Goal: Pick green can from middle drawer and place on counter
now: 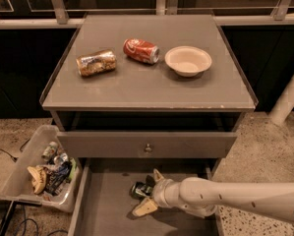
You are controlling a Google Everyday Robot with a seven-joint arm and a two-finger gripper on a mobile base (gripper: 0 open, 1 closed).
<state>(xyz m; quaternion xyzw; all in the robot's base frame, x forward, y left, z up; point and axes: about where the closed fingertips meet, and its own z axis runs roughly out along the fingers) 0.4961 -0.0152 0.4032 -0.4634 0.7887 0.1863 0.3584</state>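
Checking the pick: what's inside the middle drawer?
The green can lies on the middle drawer floor, between the open jaws of the gripper. The arm hides the floor beneath it.

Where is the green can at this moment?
In the camera view, low and centre: the green can lies on the middle drawer floor, between the open fingers of the gripper, below the knobbed drawer front.
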